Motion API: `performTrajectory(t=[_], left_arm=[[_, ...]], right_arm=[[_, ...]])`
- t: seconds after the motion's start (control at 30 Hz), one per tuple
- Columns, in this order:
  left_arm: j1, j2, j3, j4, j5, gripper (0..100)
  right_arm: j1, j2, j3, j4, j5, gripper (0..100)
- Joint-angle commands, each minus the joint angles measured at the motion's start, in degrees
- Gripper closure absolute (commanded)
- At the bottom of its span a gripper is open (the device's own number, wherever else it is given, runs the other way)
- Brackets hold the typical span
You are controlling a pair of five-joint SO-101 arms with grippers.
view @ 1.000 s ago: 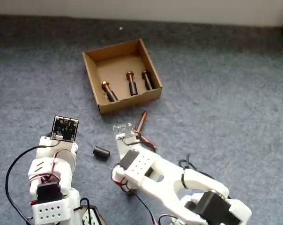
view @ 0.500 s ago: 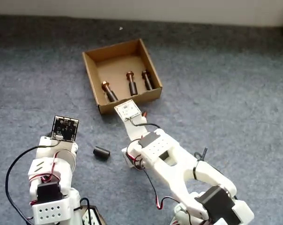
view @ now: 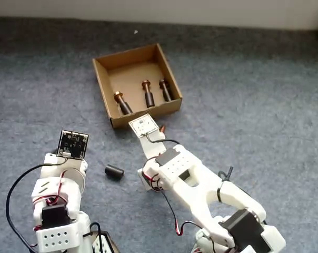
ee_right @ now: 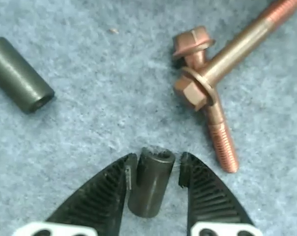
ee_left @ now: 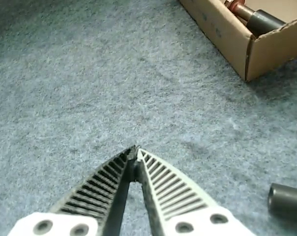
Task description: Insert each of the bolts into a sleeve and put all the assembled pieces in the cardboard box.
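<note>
In the right wrist view my right gripper (ee_right: 156, 160) is open, its fingers close on either side of a dark sleeve (ee_right: 151, 182) lying on the carpet. Two copper bolts (ee_right: 202, 83) lie crossed just beyond it, and a second sleeve (ee_right: 18, 73) lies off to one side. My left gripper (ee_left: 134, 151) is shut on nothing, low over the carpet, with a sleeve (ee_left: 287, 202) beside it. From above, the cardboard box (view: 103, 87) holds three assembled pieces (view: 147, 94). The right arm (view: 175, 168) reaches to the box's near wall, where a bolt tip (view: 162, 128) shows.
Grey carpet covers the floor, with open room to the right of the box and the arms. One loose sleeve (view: 114, 172) lies between the two arms. The left arm (view: 61, 195) stays folded at the lower left. The box's corner (ee_left: 247, 49) stands beyond my left gripper.
A second ago the right arm was drawn back beside the bolt; it has since swung forward toward the box's near wall, covering most of the bolt. The left arm has not moved.
</note>
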Motion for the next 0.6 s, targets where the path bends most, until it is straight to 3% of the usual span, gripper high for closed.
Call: performTrajectory(t=[0.0, 0.13, 0.57], left_arm=[[-0.3, -0.2, -1.5, -1.1, -0.4, 99], [-0.3, -0.2, -1.5, -1.1, -0.4, 99], [-0.3, -0.2, -1.5, -1.1, -0.4, 99]], right_arm=[[0.3, -0.3, 0.0, 0.6, 0.4, 86.5], [0.3, -0.3, -0.1, 3.0, 0.4, 91.1], [0.3, -0.3, -0.1, 8.0, 0.4, 91.0]])
